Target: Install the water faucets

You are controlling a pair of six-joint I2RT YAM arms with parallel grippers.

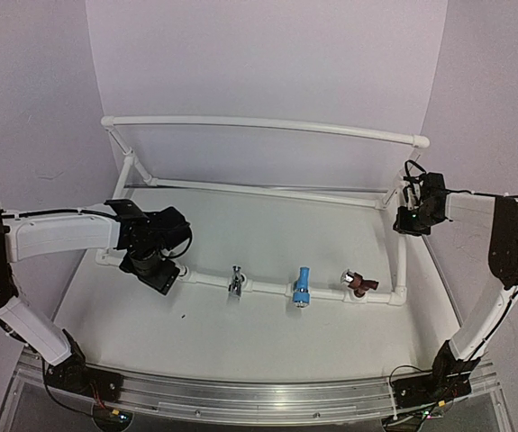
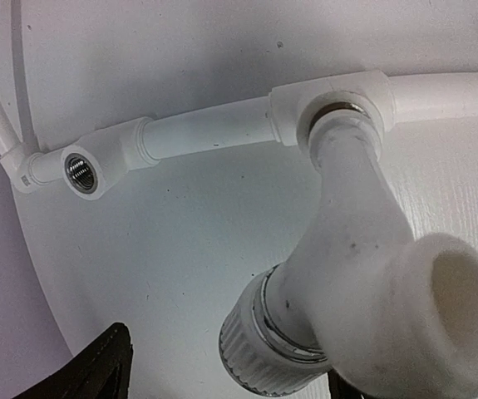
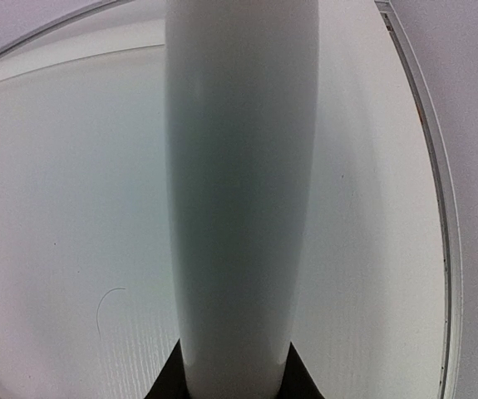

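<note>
In the left wrist view a white plastic faucet [image 2: 363, 249] stands with its threaded end in a tee socket [image 2: 338, 104] of the white pipe frame. Its ribbed knob points down and to the left. My left gripper [image 2: 230, 366] straddles it, open, with the left finger [image 2: 89, 374] well clear of the knob. From above, the left gripper [image 1: 155, 270] hides this faucet. Chrome [image 1: 235, 281], light blue [image 1: 302, 286] and reddish-brown [image 1: 358, 284] faucets sit in the frame's front pipe. My right gripper [image 1: 412, 220] is shut on the frame's right-hand pipe [image 3: 239, 191].
The white PVC pipe frame [image 1: 259, 123] lies on the white table, with its back bar raised. An empty threaded socket [image 2: 81, 172] sits at the front pipe's left end, near the frame's corner. Purple walls close in on both sides.
</note>
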